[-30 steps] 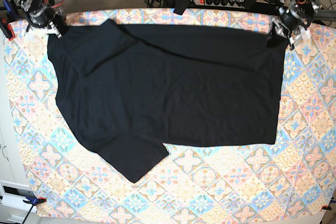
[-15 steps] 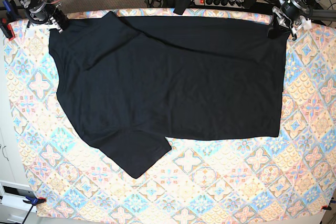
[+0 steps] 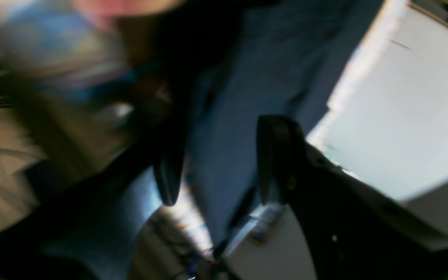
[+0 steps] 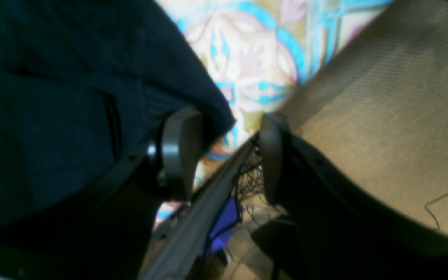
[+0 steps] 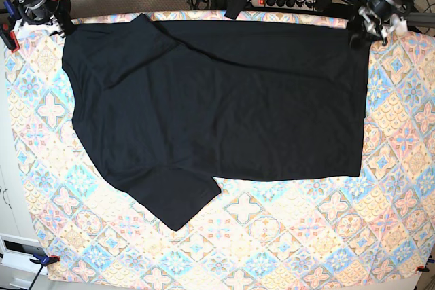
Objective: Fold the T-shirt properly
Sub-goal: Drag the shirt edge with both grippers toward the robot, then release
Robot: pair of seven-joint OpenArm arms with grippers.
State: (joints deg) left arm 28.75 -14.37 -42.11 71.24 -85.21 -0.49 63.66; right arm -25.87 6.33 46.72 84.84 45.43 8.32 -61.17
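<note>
Base view: T-shirt (image 5: pixel 224 100) lies flat at the tablecloth's (image 5: pixel 285 236) far edge. Right gripper (image 4: pixel 218 155) and left gripper (image 3: pixel 220 159) stand open, holding nothing. Spreading step judged complete; folding calls for a fresh grasp.

1. No text, label, brand, number or sign can be read in any of the views.
2. The T-shirt (image 5: pixel 224 100) shows plain black cloth with no print to read.
3. The patterned tablecloth (image 5: pixel 285 236) carries ornament only, no lettering.
</note>
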